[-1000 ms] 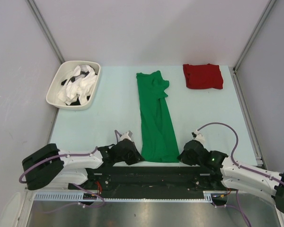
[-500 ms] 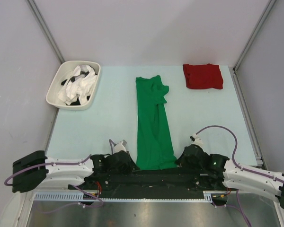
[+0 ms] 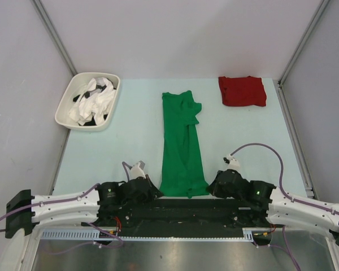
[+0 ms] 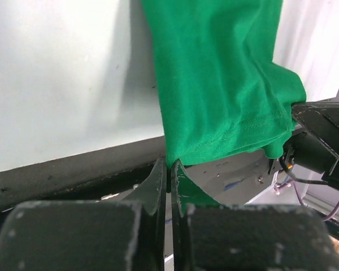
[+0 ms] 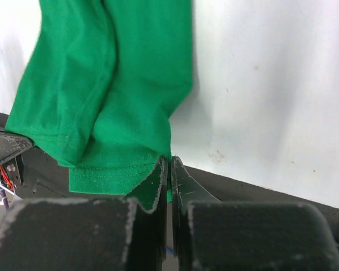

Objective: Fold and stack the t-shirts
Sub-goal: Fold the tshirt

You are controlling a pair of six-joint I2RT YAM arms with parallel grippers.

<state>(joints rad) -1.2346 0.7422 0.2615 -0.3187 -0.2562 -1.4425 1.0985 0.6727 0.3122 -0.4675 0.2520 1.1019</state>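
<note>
Both arms have drawn back toward their bases over the last second, dragging the green t-shirt (image 3: 182, 148) with them, so its hem now reaches the near edge of the pale tabletop (image 3: 130, 141) and the long strip lies straighter than before. The shirt, already folded lengthwise into a narrow band, runs from near the far edge of the tabletop down to the black rail between the arms. The left gripper (image 4: 169, 179) has its fingers clenched on the hem's left corner; the right gripper (image 5: 169, 168) is clamped the same way on the right corner, the cloth pinched in each wrist view. The pull appears to have smoothed the band for a crosswise fold, which is likely the next step: the hem carried up toward the collar. The dark red t-shirt (image 3: 242, 91) sits folded square at the far right of the tabletop, well apart, probably awaiting the green one on top. A white tub (image 3: 64, 105) of crumpled cloth stands at the far left.
</note>
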